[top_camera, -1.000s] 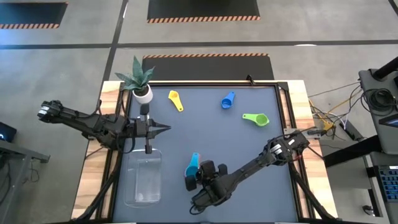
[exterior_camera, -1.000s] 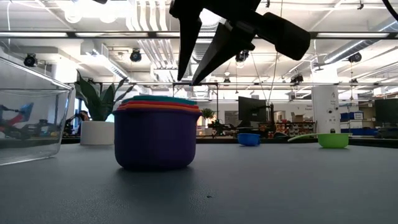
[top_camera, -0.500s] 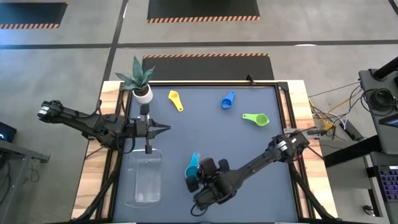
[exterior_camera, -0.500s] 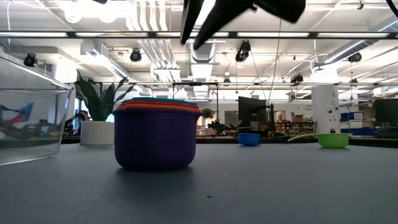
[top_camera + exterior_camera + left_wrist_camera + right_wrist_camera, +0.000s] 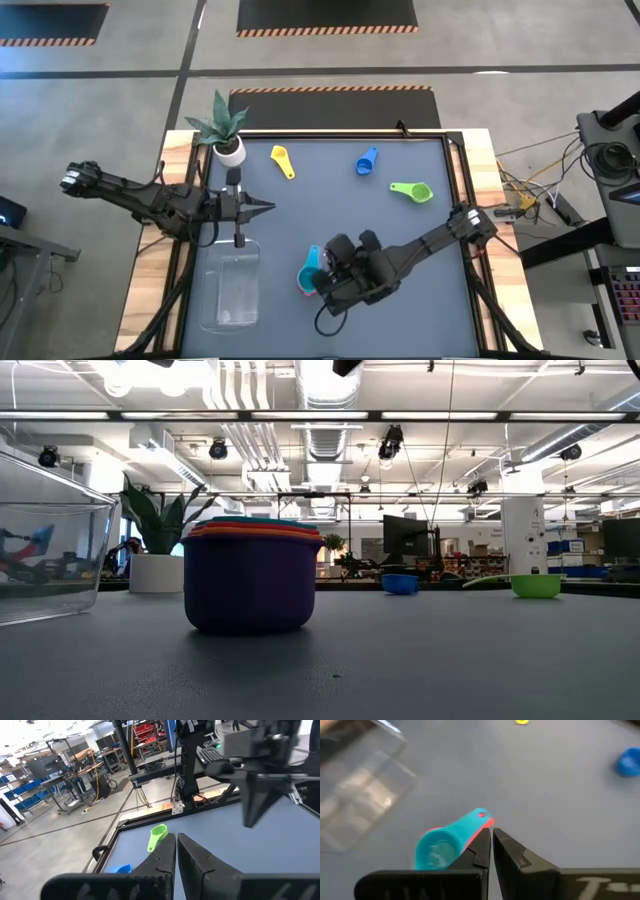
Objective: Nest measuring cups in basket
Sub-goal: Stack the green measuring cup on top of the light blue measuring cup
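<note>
1. The basket (image 5: 230, 289), a clear rectangular bin, stands at the near left of the table; nothing can be seen inside it.
2. A nested stack of cups (image 5: 250, 574) sits to the right of the basket, apart from it: the purple cup outermost, with orange, red and teal rims showing above it.
3. Three cups lie singly on the far half of the table: the yellow cup (image 5: 283, 160), the blue cup (image 5: 366, 161) and the green cup (image 5: 413, 191).
4. The right gripper (image 5: 334, 284) hangs above the stack, fingers pressed together, holding nothing.
5. The left gripper (image 5: 239, 240) hovers over the basket's far edge, likewise closed and empty.
6. The table (image 5: 400, 250) has a dark grey top; a potted plant (image 5: 224, 128) stands at its far left corner.
7. Behind lies a workshop with ceiling lights and a monitor (image 5: 403, 538).
</note>
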Controlling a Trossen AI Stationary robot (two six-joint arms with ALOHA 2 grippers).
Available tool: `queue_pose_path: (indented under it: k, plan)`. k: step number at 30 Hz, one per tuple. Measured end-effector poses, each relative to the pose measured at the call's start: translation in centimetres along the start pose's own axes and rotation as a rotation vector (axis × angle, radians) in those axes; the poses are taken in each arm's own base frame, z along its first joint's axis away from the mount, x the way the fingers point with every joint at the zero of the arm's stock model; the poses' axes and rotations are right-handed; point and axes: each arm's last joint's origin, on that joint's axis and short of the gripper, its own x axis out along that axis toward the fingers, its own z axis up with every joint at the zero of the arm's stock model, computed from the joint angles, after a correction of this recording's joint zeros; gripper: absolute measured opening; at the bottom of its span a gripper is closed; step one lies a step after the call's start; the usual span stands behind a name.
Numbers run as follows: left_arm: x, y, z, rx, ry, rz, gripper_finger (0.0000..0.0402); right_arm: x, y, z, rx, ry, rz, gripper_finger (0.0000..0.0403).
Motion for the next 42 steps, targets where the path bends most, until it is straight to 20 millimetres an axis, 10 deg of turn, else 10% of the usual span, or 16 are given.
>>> queue_pose_path:
  k: [22,42]
  plan:
    - [0.0,-0.2,-0.5,-0.076,0.048,-0.009,0.0000,4.2,-12.2,7.1,-0.340,0.238,-0.082,0.0008]
    - [0.0,-0.1,-0.4,-0.106,0.040,-0.006,0.0000,8.7,-24.6,3.2,-0.206,0.462,-0.102,0.0008]
